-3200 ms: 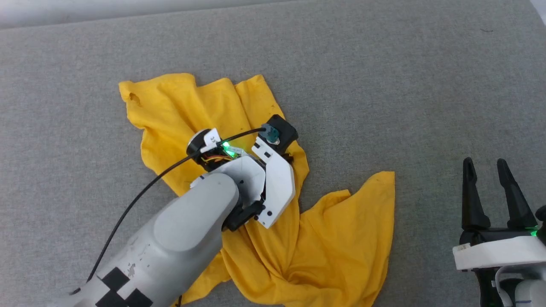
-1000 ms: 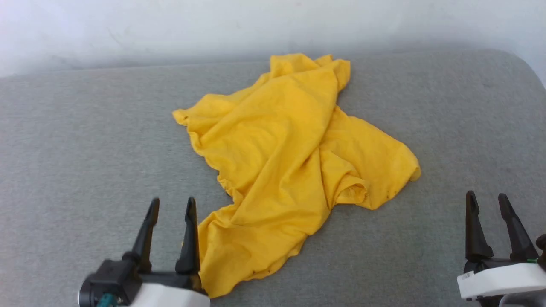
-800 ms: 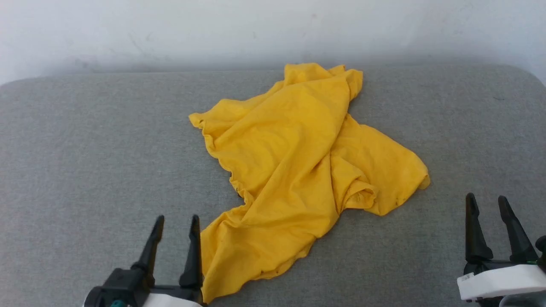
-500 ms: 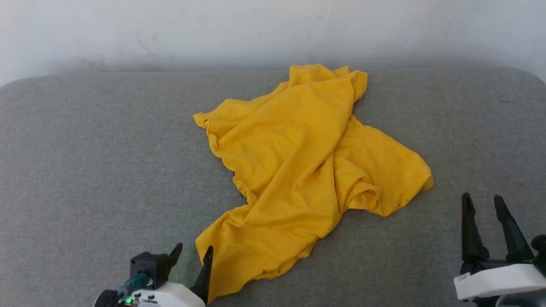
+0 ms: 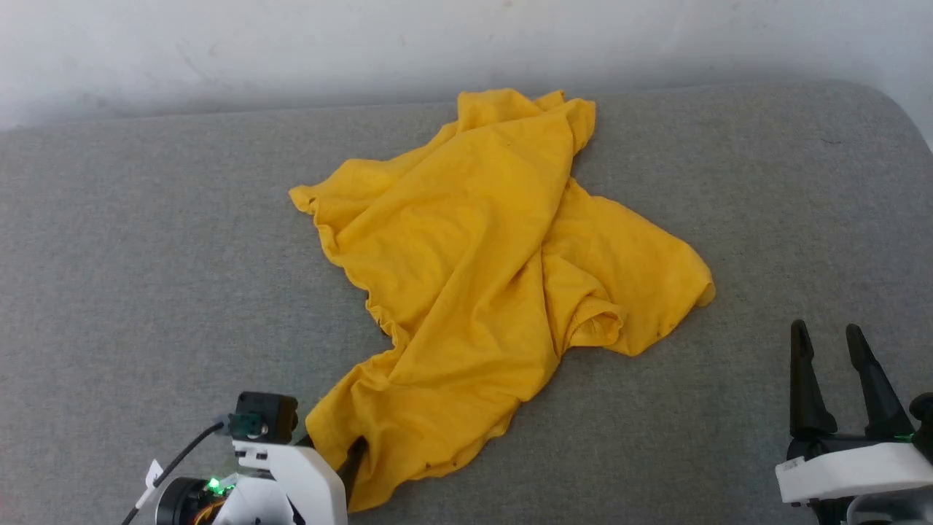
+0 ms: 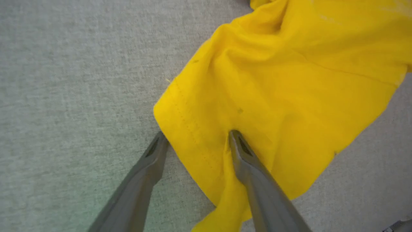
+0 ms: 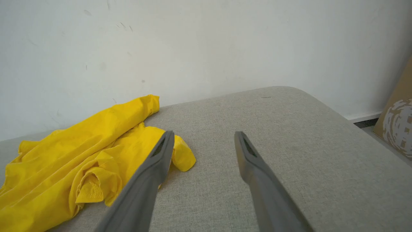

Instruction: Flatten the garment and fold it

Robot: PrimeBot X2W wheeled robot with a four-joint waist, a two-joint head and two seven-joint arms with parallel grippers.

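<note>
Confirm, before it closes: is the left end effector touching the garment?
Touching. Left wrist view: one finger of the left end effector presses into the garment, creasing it.

Worktop: grey fabric-covered padded worktop point(image 5: 131, 240), woven texture, rounded far right corner, far edge against a white wall point(image 5: 466, 36).
Lying on it: one mustard-yellow short-sleeved T-shirt point(image 5: 474, 262), plain side up, rumpled in long folds.
Spread: from near the far edge, at the middle, diagonally down to the near left.
Sleeve: opening faces the near right.

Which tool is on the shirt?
The left tool: open, one finger on the garment at its near corner, the other beside the hem. The right tool hangs apart, open.
</note>
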